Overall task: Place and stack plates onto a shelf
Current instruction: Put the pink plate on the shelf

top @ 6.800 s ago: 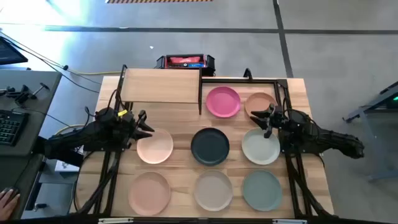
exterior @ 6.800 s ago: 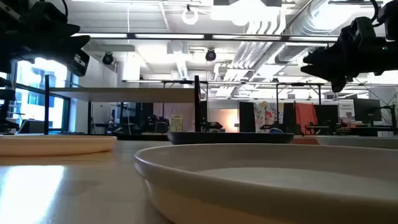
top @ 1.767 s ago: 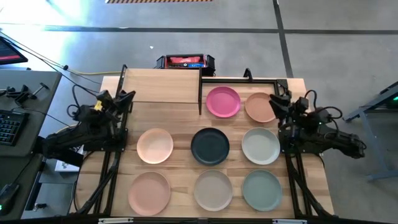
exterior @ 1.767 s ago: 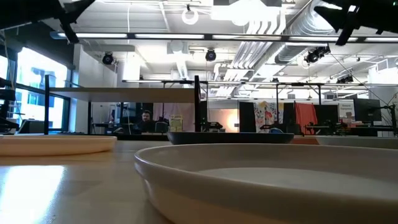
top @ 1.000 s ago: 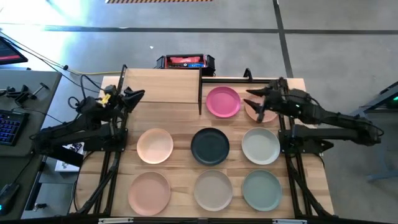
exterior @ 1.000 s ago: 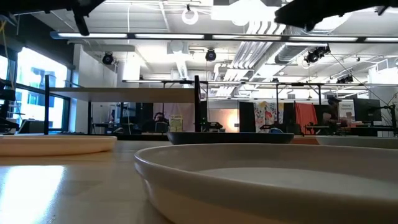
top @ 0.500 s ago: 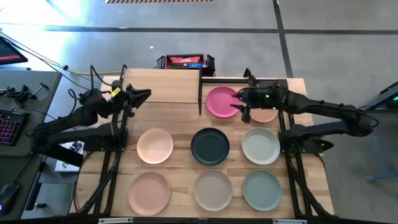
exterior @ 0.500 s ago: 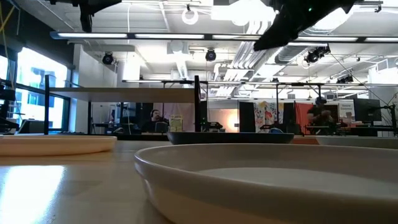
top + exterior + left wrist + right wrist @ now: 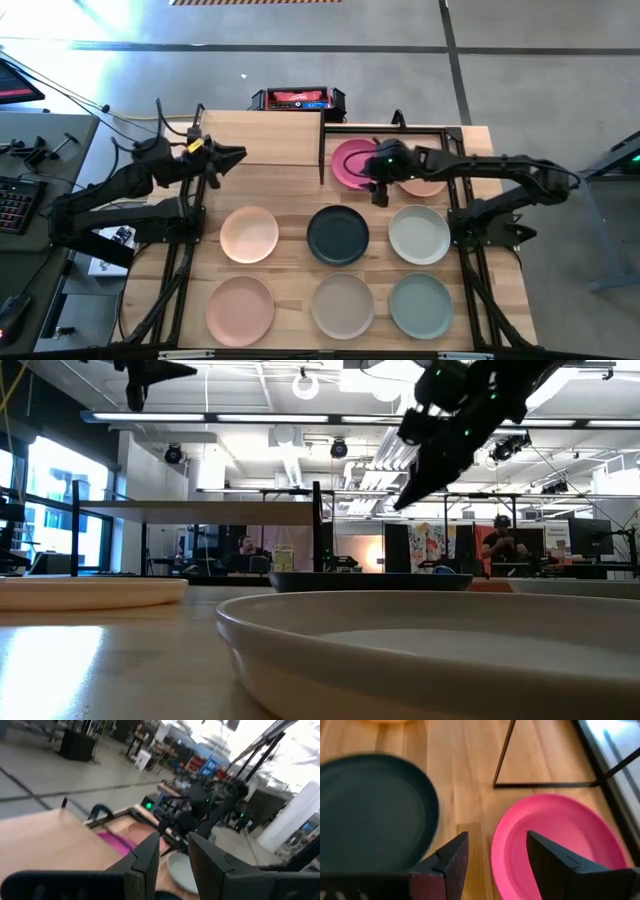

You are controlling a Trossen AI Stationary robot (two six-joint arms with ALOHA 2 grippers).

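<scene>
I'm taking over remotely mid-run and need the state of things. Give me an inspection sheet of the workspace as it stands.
Surface: striped wooden tabletop, plates lying singly on it.
Job's things: shelf bare on top; pink plate, charcoal plate and six others unstacked.
Clutter: nothing seen on the table.
Grippers: right gripper open, over the pink plate's near edge, holding nothing; left gripper open, raised over the shelf's left part, holding nothing.
Cables: loose cables off the table's left side.
Surroundings: red-and-black device behind the shelf; people at desks far off.

Two dark jointed arms, black cables along them, yellow tag near the left gripper [image 9: 232, 155], angular black fingers [image 9: 451, 861]
</scene>
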